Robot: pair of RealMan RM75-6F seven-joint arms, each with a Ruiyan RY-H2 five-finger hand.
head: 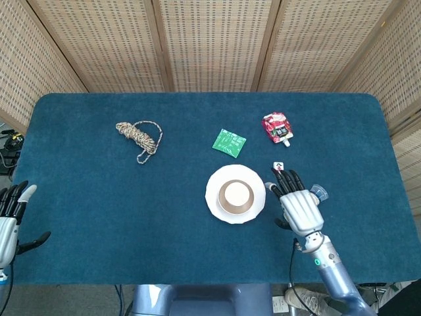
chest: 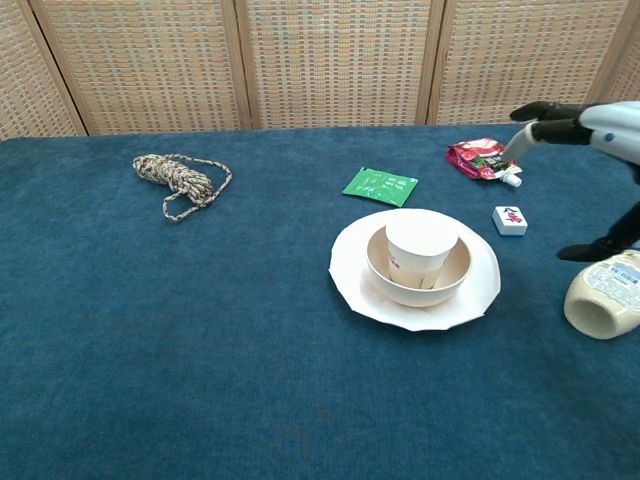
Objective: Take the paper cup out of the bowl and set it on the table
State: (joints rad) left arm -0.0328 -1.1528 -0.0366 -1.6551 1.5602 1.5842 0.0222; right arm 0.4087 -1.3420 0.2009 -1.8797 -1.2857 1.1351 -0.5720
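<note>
A white paper cup (head: 235, 195) (chest: 422, 248) stands inside a tan bowl (head: 222, 197) (chest: 455, 278), which rests on a white plate (head: 214, 191) (chest: 350, 270) near the table's middle. My right hand (head: 299, 205) (chest: 610, 125) hovers just right of the plate, fingers spread and holding nothing, apart from the cup. My left hand (head: 10, 214) is at the table's left edge, fingers apart and empty, far from the bowl. The chest view does not show it.
A white mahjong tile (head: 279, 167) (chest: 510, 220) lies by the right hand's fingertips. A cream bottle (chest: 605, 295) lies on its side below that hand. Further back are a red pouch (head: 277, 127) (chest: 480, 160), a green packet (head: 229, 143) (chest: 380, 185) and a coiled rope (head: 139, 136) (chest: 180, 180).
</note>
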